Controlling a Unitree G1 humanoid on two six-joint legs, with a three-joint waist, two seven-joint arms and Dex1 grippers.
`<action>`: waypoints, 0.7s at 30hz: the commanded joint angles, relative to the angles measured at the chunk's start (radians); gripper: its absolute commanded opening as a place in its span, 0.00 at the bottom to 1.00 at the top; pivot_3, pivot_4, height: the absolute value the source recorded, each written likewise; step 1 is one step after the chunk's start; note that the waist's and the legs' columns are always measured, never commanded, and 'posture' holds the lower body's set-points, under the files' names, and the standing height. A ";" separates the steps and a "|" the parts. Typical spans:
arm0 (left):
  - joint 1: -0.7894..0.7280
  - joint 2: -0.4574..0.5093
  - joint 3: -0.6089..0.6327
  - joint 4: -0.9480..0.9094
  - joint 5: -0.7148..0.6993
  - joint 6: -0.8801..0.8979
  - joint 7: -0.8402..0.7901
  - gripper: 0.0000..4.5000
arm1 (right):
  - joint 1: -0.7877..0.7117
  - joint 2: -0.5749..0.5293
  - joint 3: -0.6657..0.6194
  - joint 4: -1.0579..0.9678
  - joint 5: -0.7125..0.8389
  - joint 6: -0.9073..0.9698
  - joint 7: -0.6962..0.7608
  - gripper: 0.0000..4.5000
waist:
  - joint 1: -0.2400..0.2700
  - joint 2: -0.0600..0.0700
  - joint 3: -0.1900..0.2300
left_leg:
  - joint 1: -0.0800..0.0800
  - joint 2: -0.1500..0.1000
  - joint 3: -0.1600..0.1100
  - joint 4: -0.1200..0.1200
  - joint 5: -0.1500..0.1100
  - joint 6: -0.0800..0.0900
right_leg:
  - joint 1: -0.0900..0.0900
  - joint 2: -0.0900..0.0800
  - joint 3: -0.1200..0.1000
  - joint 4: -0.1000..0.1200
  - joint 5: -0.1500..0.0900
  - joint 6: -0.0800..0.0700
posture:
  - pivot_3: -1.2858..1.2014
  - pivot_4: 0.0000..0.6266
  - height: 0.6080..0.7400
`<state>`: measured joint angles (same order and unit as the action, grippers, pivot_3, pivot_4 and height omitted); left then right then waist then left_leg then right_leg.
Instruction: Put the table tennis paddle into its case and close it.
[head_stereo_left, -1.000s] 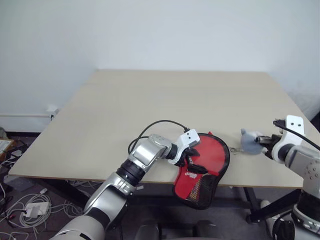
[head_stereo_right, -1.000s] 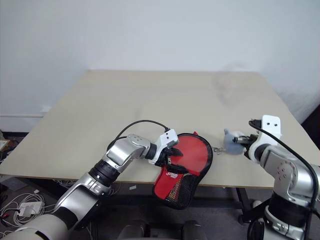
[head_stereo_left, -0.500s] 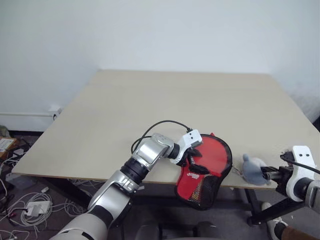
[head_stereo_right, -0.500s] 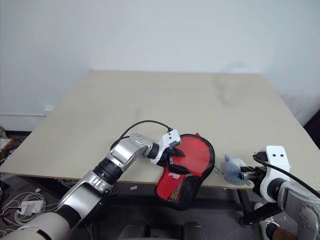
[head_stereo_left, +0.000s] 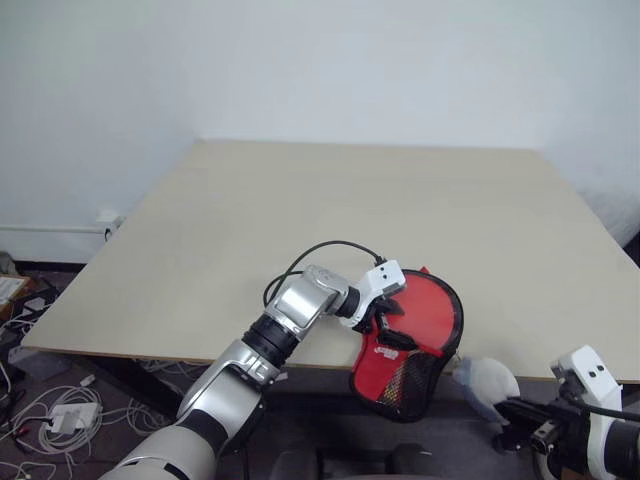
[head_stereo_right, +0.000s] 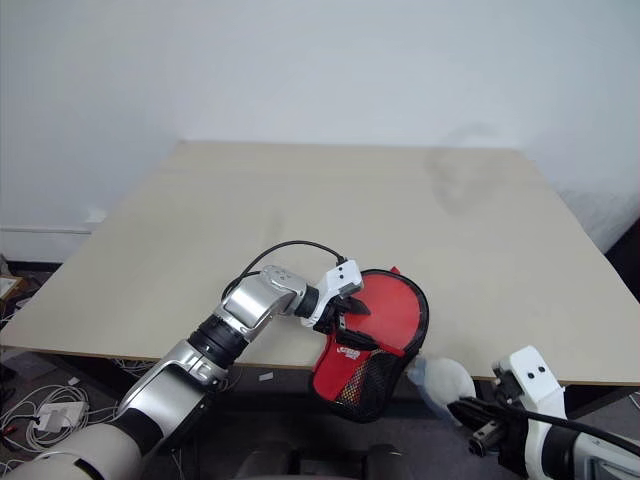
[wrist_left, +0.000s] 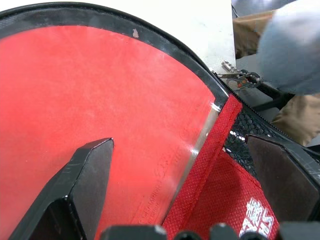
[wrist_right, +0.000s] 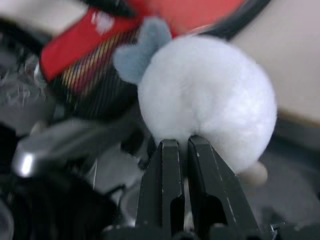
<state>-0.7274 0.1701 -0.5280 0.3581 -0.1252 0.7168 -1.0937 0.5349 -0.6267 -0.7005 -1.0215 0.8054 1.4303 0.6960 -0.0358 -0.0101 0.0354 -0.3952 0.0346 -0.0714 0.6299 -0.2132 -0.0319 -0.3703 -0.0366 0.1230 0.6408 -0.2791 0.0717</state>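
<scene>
The case lies at the table's front edge, its red-and-mesh lower part hanging over. The table tennis paddle shows as a round red face with a black rim inside the case; its handle is hidden. My left gripper is open and rests on the case, with one finger on the red face and the other by the mesh. My right gripper is below and in front of the table edge, shut on a small white and grey-blue round plush charm. A thin metal chain runs from the plush charm toward the case's zipper rim.
The wooden table stretches away to a white wall. Cables and a power strip lie on the floor at the left. A black table leg stands under the right front corner.
My right gripper has pulled back and down from the tabletop past the front edge, carrying the plush charm. The left gripper and the case have stayed put.
</scene>
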 joint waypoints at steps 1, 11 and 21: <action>0.047 0.001 -0.087 0.084 0.048 0.043 -0.007 1.00 | 0.046 -0.006 -0.017 -0.022 0.042 -0.065 0.027 0.01 | 0.000 -0.001 0.000 | 0.000 0.000 0.000 0.000 0.000 0.000 | 0.000 0.000 0.000 0.000 0.000 0.000 | 0.52 0.00 1.00; 0.048 -0.003 -0.084 0.092 0.054 0.037 -0.004 1.00 | 0.199 -0.040 -0.032 0.002 0.055 -0.223 0.062 0.01 | 0.001 -0.003 0.000 | 0.000 0.000 0.001 0.001 -0.002 0.000 | 0.000 -0.002 0.000 -0.001 0.000 0.000 | 0.52 0.00 1.00; 0.044 -0.010 -0.076 0.110 0.063 0.025 -0.004 1.00 | 0.400 -0.107 -0.002 -0.026 0.050 -0.411 0.159 0.01 | 0.011 -0.005 0.000 | 0.000 0.000 0.002 0.001 -0.004 0.000 | 0.000 -0.004 -0.001 -0.002 0.000 0.000 | 0.52 0.00 1.00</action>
<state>-0.7306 0.1542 -0.5284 0.3712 -0.1106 0.7036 -1.1010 0.9011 -0.7088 -0.7178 -1.0149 0.8413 1.0651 0.8098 -0.0251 -0.0149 0.0353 -0.3953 0.0344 -0.0690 0.6306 -0.2168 -0.0322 -0.3701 -0.0411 0.1220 0.6387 -0.2795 0.0721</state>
